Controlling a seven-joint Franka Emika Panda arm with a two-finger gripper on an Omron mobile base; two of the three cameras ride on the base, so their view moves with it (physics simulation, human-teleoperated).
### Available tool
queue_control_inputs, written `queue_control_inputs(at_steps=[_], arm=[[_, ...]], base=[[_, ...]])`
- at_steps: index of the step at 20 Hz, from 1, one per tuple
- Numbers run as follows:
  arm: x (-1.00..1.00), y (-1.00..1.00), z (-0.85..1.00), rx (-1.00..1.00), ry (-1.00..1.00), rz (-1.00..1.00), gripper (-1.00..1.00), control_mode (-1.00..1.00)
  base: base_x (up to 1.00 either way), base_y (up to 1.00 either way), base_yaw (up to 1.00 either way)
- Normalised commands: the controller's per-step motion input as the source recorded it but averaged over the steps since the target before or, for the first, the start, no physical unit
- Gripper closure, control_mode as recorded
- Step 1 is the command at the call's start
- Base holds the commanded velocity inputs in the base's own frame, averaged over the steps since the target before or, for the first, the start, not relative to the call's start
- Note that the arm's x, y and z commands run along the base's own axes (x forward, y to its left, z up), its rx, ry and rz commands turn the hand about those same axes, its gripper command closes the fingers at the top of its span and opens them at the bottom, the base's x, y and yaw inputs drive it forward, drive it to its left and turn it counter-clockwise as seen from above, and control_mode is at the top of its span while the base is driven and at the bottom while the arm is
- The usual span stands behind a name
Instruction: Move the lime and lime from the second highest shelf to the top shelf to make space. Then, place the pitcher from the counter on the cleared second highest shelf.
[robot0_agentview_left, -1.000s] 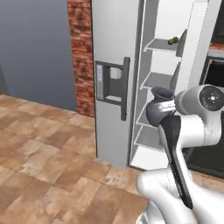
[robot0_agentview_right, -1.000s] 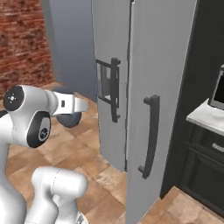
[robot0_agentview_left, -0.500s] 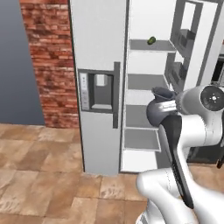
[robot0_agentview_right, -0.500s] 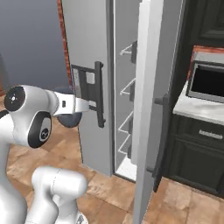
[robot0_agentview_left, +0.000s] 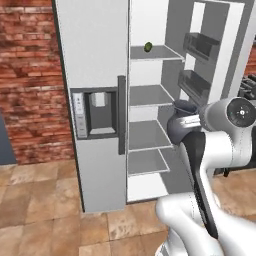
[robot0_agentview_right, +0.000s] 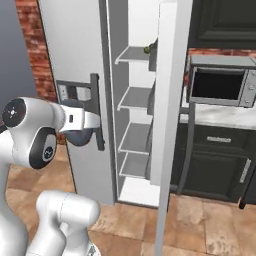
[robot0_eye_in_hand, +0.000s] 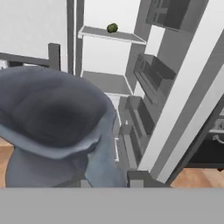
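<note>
My gripper (robot0_eye_in_hand: 107, 178) is shut on the dark blue-grey pitcher (robot0_eye_in_hand: 57, 118), whose rim and belly sit close in the hand view. The pitcher (robot0_agentview_right: 75, 134) hangs in front of the fridge, at about the height of the middle shelves. Inside the open fridge a small dark-green lime (robot0_agentview_left: 148, 47) (robot0_agentview_right: 147, 49) (robot0_eye_in_hand: 112, 28) rests on the top shelf (robot0_agentview_left: 157, 54). Below it the second highest shelf (robot0_agentview_left: 150, 95) (robot0_agentview_right: 134, 99) (robot0_eye_in_hand: 107, 83) shows a bare grey surface.
The fridge's right door (robot0_agentview_right: 170, 100) stands open, with dark racks (robot0_agentview_left: 202, 45) on its inner side. The closed left door carries a dispenser (robot0_agentview_left: 97, 112) and a dark handle (robot0_agentview_left: 121, 115). A microwave (robot0_agentview_right: 220, 87) sits on the counter to the right. A brick wall (robot0_agentview_left: 30, 75) is on the left.
The whole picture has shifted as the base drove round. The open fridge compartment now faces the cameras and looks closer. The pitcher stays in my shut gripper.
</note>
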Motion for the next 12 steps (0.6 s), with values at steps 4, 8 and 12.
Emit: queue_control_inputs(at_steps=[4, 8, 12], arm=[[0.00, 0.00, 0.00, 0.00, 0.00, 0.00, 1.00, 1.00], [0.00, 0.00, 0.00, 0.00, 0.00, 0.00, 1.00, 1.00], [0.00, 0.00, 0.00, 0.00, 0.00, 0.00, 1.00, 1.00]], base=[[0.48, 0.22, -0.36], [0.35, 0.52, -0.26], [0.38, 0.42, -0.19]])
